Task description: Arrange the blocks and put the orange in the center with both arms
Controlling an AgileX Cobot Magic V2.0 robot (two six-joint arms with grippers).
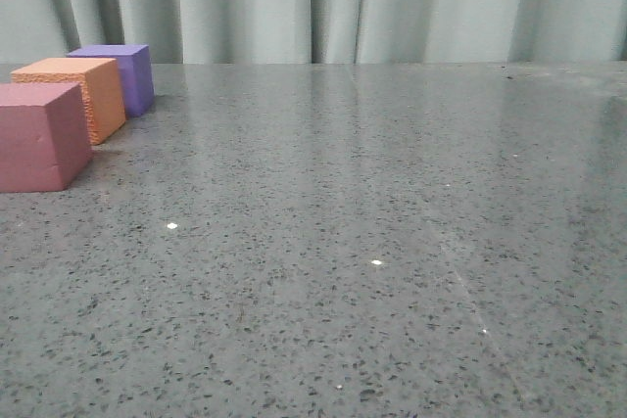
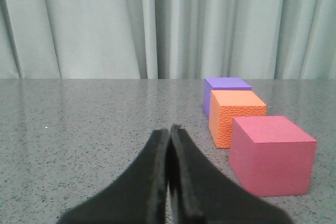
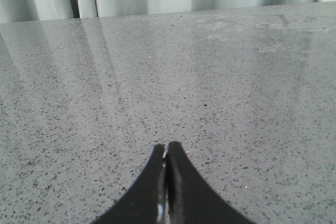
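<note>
At table's [image 1: 392, 242] left edge, 3 blocks line up, orange [image 1: 73, 93] centered; both pincers [image 2: 169, 129] [image 3: 166, 146] pressed together.

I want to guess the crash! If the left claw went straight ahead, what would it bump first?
Probably nothing. The left claw is shut and points past the blocks; the pink block sits off to one side. Only bare table and the far curtain lie ahead.

soft, even light, fairly bright. the speckled table [image 1: 392, 242] carries a pale sheen reflecting the curtain [image 1: 343, 2], strongest at the far side. the pink-red cube [image 1: 39, 134] casts only a faint shadow. both wrist views blur the close black fingers [image 2: 157, 182]; the front view's near edge is slightly soft.
</note>
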